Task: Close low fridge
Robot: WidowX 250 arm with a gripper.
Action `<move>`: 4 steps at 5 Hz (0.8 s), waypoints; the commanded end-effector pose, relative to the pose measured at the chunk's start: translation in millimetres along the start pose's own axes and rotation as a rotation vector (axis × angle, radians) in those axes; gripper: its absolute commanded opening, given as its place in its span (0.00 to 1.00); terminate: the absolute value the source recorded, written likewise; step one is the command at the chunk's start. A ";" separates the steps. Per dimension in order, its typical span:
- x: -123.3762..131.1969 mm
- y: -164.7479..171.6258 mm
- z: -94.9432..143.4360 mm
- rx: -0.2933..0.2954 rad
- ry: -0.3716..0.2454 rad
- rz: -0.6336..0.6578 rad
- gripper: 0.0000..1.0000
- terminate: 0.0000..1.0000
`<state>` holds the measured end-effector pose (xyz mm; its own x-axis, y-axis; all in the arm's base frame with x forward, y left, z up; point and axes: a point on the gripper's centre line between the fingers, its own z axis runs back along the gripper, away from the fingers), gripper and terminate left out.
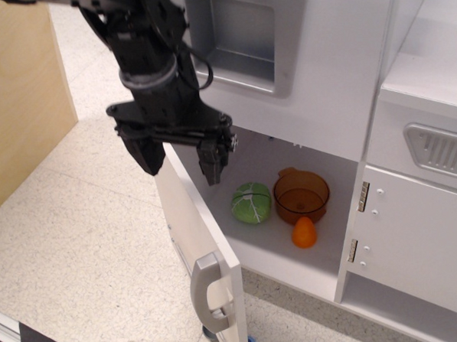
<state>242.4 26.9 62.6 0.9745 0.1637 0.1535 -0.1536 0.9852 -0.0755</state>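
Note:
The low fridge [290, 248] is the white lower compartment of the toy kitchen. Its white door [186, 219] with a grey bar handle [208, 293] stands about half open, swung out toward the camera. My black gripper [180, 160] is open and straddles the door's top edge near the hinge side, one finger [145, 152] outside, one finger [213, 161] inside. Inside sit a green cabbage [252, 203], an orange bowl [301, 195] and a small orange fruit [304, 232].
A grey recessed dispenser panel [230, 31] is above the compartment. A smaller white cabinet door [412, 242] is to the right. A wooden panel [18, 98] stands at left. A small blue item [250, 341] lies on the speckled floor under the door.

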 end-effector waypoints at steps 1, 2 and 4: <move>-26.5 30.8 21.7 0.014 0.025 -0.116 1.00 0.00; -28.5 57.2 -1.6 0.055 0.024 -0.127 1.00 0.00; -19.6 74.9 -52.7 0.047 0.002 -0.097 1.00 0.00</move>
<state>212.8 91.7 -11.1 0.9899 0.0749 0.1201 -0.0720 0.9970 -0.0283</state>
